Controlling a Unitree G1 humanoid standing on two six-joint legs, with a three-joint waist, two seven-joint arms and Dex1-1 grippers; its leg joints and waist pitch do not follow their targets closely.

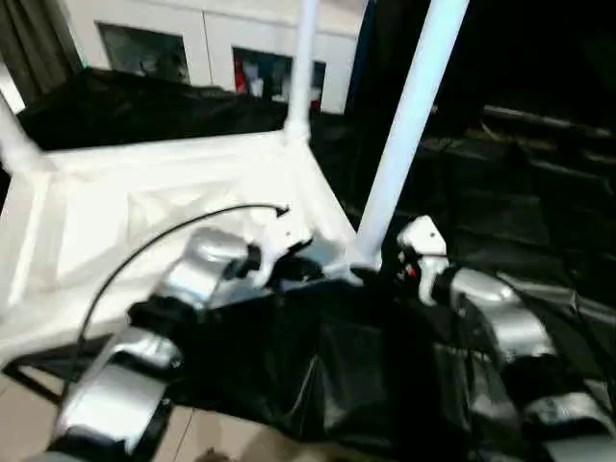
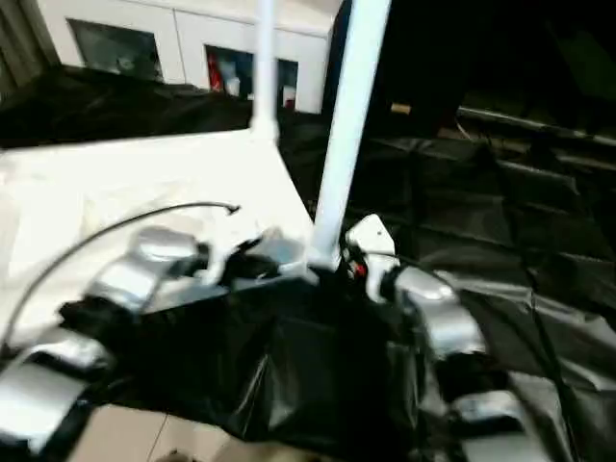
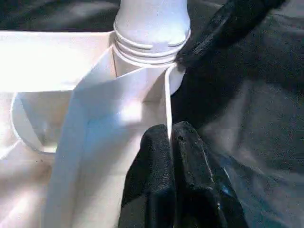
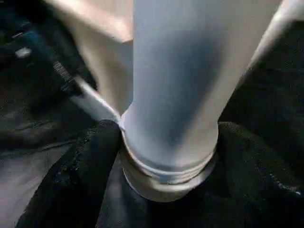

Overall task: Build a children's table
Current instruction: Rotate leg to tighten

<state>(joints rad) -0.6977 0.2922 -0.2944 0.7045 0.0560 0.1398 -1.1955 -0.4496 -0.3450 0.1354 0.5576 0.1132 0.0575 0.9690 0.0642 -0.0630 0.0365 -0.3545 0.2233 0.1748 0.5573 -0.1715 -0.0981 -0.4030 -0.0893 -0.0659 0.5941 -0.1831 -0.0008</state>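
White children's table top upside down on black-draped desk, filling left half of head view, ribbed underside up. Three legs seen standing up from corner sockets: near leg at centre, rising out the top edge; far leg behind it at upper centre; third leg at far left edge. Left pincer at lower centre of its wrist view, pressed together, nipping the thin upright rim of the top right beside the near corner socket; in head view left pincer sits at the top's near edge, left of the near leg's base. Right pincer spread wide, one black finger on each side of the near leg's base at the threaded collar, both close against it; firm clamp or mere contact not discernible. Seen in head view as right pincer just right of the leg's foot. Black cable arcing over left forearm. White cabinets at upper left background.
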